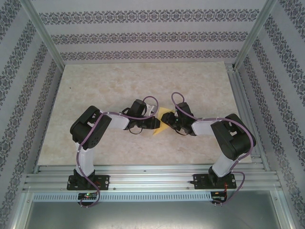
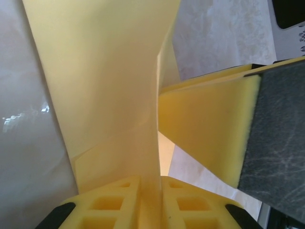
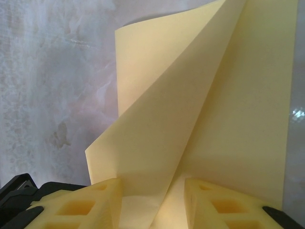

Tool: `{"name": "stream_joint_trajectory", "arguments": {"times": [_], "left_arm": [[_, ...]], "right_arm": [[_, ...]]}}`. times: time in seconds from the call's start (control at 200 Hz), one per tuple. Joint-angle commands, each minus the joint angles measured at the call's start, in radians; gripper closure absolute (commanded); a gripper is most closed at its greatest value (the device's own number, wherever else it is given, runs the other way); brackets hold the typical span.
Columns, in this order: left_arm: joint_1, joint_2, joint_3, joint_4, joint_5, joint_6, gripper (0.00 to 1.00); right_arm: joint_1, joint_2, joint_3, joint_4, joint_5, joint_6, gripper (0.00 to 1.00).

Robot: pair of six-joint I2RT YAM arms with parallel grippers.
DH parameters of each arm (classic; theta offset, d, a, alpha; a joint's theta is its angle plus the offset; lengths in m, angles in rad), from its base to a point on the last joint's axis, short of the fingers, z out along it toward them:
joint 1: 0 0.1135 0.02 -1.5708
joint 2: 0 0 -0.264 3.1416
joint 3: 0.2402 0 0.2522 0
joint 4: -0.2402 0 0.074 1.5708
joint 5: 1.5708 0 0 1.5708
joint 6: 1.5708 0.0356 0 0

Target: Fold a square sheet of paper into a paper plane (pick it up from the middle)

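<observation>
Pinching almost shut, the left hand [image 2: 150, 193] clamps the square sheet of paper [image 2: 105, 81] between its yellow fingers [image 2: 114, 202], and the sheet rises from them toward 12 o'clock. At 3 o'clock of it sits a foam pad [image 2: 205, 138] of the right hand [image 3: 152, 200]. That hand's jaws stand partly apart with the folded sheet filling the gap; I cannot tell whether they grip it. Seen from above, both hands meet at the middle of the desk [image 1: 143, 81], left from 9 o'clock, right from 3, with the paper between them.

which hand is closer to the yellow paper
Left, narrowly: the left hand pinches the paper between nearly shut fingers, while the right hand has it between parted fingers.
</observation>
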Motion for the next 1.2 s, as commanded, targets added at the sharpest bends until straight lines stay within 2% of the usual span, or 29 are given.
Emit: {"name": "stream_joint_trajectory", "arguments": {"times": [0.0,0.195,0.41,0.51,0.929,1.194], "left_arm": [[0.001,0.014,-0.011,0.052,0.021,-0.014,0.80],[0.001,0.025,-0.001,0.033,0.010,-0.007,0.77],[0.000,0.028,0.000,0.010,-0.006,-0.011,0.86],[0.002,0.022,-0.006,0.017,-0.006,-0.022,0.86],[0.005,-0.042,-0.039,0.046,0.003,-0.073,0.75],[0.009,-0.130,-0.093,0.013,-0.051,-0.059,0.71]], "right_arm": [[-0.001,0.042,0.003,-0.141,0.048,-0.016,0.61],[0.009,0.060,0.014,-0.154,0.055,0.005,0.61],[0.009,0.075,0.033,-0.213,0.086,0.028,0.60],[0.008,0.092,0.051,-0.259,0.105,0.032,0.60],[0.012,0.146,0.108,-0.407,0.166,0.056,0.62],[0.014,0.152,0.122,-0.450,0.193,0.068,0.61]]}}
